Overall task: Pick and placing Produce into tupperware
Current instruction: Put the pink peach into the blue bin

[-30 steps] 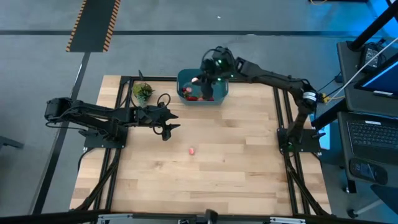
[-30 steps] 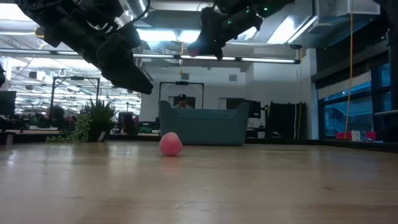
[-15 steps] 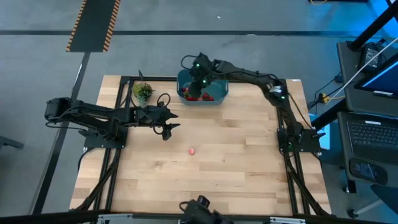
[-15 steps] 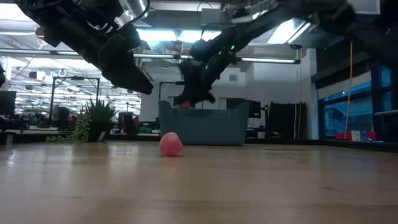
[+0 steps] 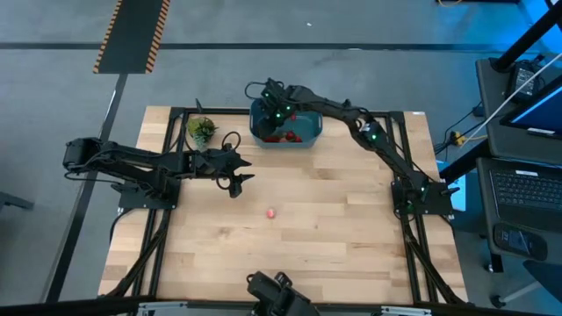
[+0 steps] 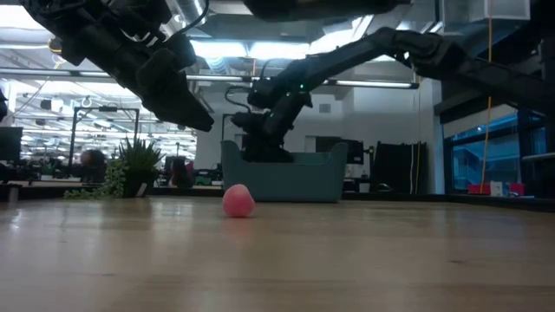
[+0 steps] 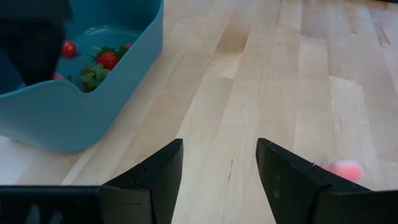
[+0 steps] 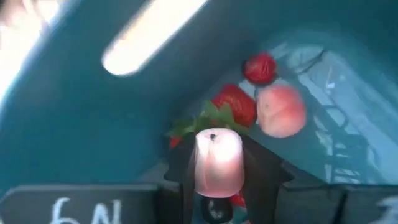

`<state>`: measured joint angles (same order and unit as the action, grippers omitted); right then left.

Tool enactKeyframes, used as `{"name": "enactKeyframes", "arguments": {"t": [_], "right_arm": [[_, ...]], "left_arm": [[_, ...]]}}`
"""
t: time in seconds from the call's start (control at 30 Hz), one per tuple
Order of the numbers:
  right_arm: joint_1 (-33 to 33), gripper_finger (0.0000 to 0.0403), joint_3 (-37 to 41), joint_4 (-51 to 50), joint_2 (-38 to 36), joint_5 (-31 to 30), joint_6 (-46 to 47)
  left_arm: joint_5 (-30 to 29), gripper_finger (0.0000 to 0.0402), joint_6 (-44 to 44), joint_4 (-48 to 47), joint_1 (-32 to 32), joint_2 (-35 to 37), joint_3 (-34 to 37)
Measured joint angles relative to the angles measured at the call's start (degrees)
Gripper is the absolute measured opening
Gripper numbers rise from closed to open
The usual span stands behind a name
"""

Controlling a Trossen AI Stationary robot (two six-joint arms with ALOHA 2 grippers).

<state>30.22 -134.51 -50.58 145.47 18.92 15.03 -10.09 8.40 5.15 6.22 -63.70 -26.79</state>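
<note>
The teal tupperware (image 5: 309, 138) stands at the table's far edge and holds several red produce pieces (image 8: 237, 106) with green tops, plus a pale pink round one (image 8: 281, 111). My right gripper (image 8: 217, 171) reaches down into the tub's left part (image 5: 274, 117), shut on a pale pink piece (image 8: 217, 158). Another pink piece (image 5: 271, 212) lies alone on the wood near the table's middle. My left gripper (image 7: 219, 149) hangs open over the table's left half (image 5: 237, 175), above the wood, with nothing between its fingers. My right gripper pinches the pale pink piece by its two sides (image 8: 200, 163) between its two fingers (image 8: 261, 177). The fingers slant down into the tub from the table's right side. The piece sits inside the tub walls, over the red pieces; whether it touches them I cannot tell.
A small green leafy plant (image 5: 201, 130) stands just left of the tub. A black frame (image 5: 176, 111) runs along the table's edges. Bare wood (image 5: 334, 219) stretches around the lone pink piece. Room furniture shows beyond the tub in the low view.
My right gripper has come down from above the tub into it, moving toward the table's left and tipping steeply downward, while keeping the pink piece between its fingers.
</note>
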Motion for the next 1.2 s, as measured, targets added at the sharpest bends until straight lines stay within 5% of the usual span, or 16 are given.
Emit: {"name": "enactKeyframes", "arguments": {"t": [0.37, 0.9, 1.2], "right_arm": [[0.0, 0.0164, -0.3, 0.2, -0.4, -0.3, -2.0], [0.0, 0.0176, -0.4, -6.6, -5.0, -1.3, -6.6], [-6.0, 0.0177, -0.2, -15.2, -15.6, -12.1, -12.4]], "left_arm": [[-0.4, 0.0196, 0.0, 0.0, 0.0, 0.0, 0.0], [-0.4, 0.0196, 0.0, -0.1, 0.0, 0.0, 0.0], [-0.4, 0.0196, 0.0, -0.1, 0.0, 0.0, 0.0]]}}
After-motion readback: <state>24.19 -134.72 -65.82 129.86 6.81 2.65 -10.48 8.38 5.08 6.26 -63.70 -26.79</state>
